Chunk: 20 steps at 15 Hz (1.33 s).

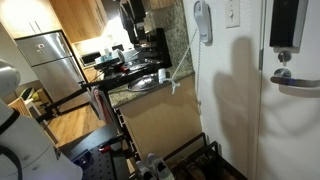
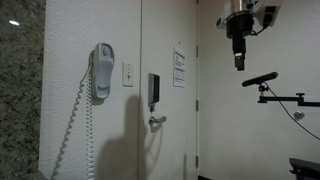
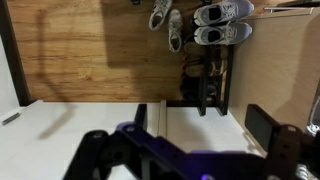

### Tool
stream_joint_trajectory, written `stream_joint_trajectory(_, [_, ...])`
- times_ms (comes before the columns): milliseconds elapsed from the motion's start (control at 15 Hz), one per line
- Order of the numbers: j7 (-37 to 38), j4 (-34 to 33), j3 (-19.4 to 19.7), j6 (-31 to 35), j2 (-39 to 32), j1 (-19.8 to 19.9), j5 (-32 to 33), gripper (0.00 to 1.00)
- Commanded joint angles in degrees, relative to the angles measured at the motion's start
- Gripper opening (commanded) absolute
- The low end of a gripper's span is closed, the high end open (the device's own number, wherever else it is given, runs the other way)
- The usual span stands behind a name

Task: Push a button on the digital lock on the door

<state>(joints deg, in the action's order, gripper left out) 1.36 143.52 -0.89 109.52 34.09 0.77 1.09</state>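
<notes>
The digital lock (image 2: 154, 90) is a tall glossy black panel on the white door (image 2: 170, 140), just above the silver lever handle (image 2: 157, 121). Both exterior views show it, and it is close up at the upper right of one of them as the digital lock (image 1: 287, 24) over the handle (image 1: 292, 82). My gripper (image 2: 238, 62) hangs high at the right and points down, well away from the door and the lock. In the wrist view my gripper (image 3: 205, 125) is open. Its dark fingers (image 3: 268, 130) stand wide apart with only the white wall and door between them.
A white wall handset (image 2: 102, 72) with a coiled cord and a switch plate (image 2: 128, 74) sit on the wall beside the door. A paper notice (image 2: 179, 68) is on the door. A black camera arm (image 2: 265, 80) juts in below my gripper. Shoes (image 3: 222, 20) lie on the wood floor.
</notes>
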Motion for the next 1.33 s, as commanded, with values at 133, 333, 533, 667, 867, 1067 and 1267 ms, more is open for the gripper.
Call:
stream_joint_trajectory(133, [0.1, -0.1, 0.1, -0.1, 0.0, -0.2, 0.1, 1.0])
stream_joint_trajectory(333, [1.2, -0.5, -0.3, 0.8, -0.5, 0.4, 0.9, 1.0])
stream_joint_trajectory(533, [3.6, -0.7, -0.4, 9.7, -1.0, 2.0, 3.5, 1.0])
stream_joint_trajectory(667, [5.0, -1.3, -0.6, 15.3, -2.1, 3.1, 5.6, 1.0])
stream_joint_trajectory(867, [6.5, -2.9, -0.7, 21.2, -4.3, 4.9, 7.7, 1.0])
stream_joint_trajectory(1067, [6.1, -5.1, -0.3, 23.7, -7.4, 6.0, 9.3, 1.0])
stream_joint_trajectory(1267, [5.8, -7.3, -0.1, 24.7, -11.0, 6.6, 10.3, 1.0])
